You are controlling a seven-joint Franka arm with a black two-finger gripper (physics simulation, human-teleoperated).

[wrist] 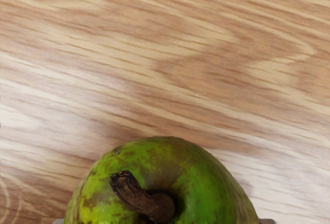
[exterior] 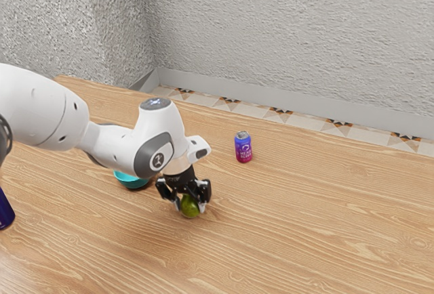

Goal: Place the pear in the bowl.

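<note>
Pear (exterior: 190,207) is seen low at the tabletop (exterior: 305,233), clamped from two sides by the claw (exterior: 191,207), as far as can fairly be judged around such dark parts. Whether its underside is clear of the surface cannot be told. By the exterior view's clock, the teal bowl (exterior: 133,182) is placed at ten o'clock from the pear, partly hidden by the arm (exterior: 157,141), and the purple can (exterior: 243,149) between one and two. The stem (wrist: 136,195) is turned up toward the claw.

A slip is the first risk: rounded skin is gripped, and if it is pinched above its widest part, the pear could be squeezed downward and out during a lift. If the carry toward ten o'clock is made too low, the bowl's rim could be struck and the bowl pushed or tipped. If the release is made off-centre, the pear could be dropped onto the rim and sent rolling.
</note>
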